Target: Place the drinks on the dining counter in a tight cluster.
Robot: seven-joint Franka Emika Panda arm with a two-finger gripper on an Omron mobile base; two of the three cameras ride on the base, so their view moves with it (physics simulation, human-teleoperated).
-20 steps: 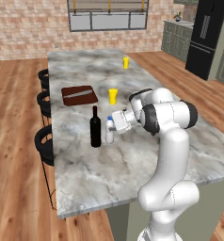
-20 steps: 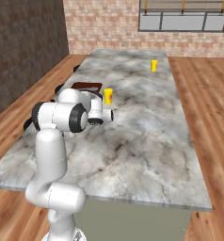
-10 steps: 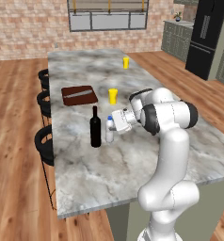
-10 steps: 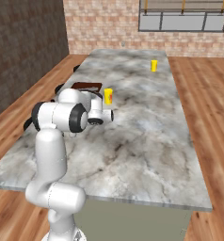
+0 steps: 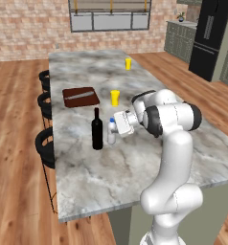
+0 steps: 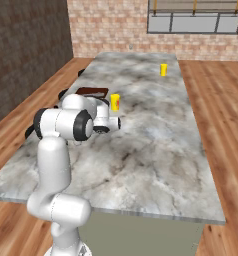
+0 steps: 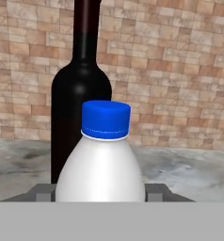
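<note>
On the dining counter (image 5: pixel 135 167) a tall black wine bottle (image 5: pixel 97 131) stands upright near the stool side. Just right of it is a small whitish bottle (image 5: pixel 111 133) with a blue cap, also upright. My gripper (image 5: pixel 115 130) reaches in from the right and is shut on the small whitish bottle. In the hand view the small whitish bottle (image 7: pixel 100 164) sits between my fingertips (image 7: pixel 43 192), with the wine bottle (image 7: pixel 76 99) close behind it, slightly left. From the right base view my gripper (image 6: pixel 116 122) hangs low over the counter (image 6: pixel 156 150).
A dark brown board (image 5: pixel 81 96) lies beyond the bottles. One yellow cup (image 5: pixel 115 97) stands just past my hand, another (image 5: pixel 128 63) farther back. Black stools (image 5: pixel 45 143) line the counter's left edge. Bare marble spreads to the right and toward the near end.
</note>
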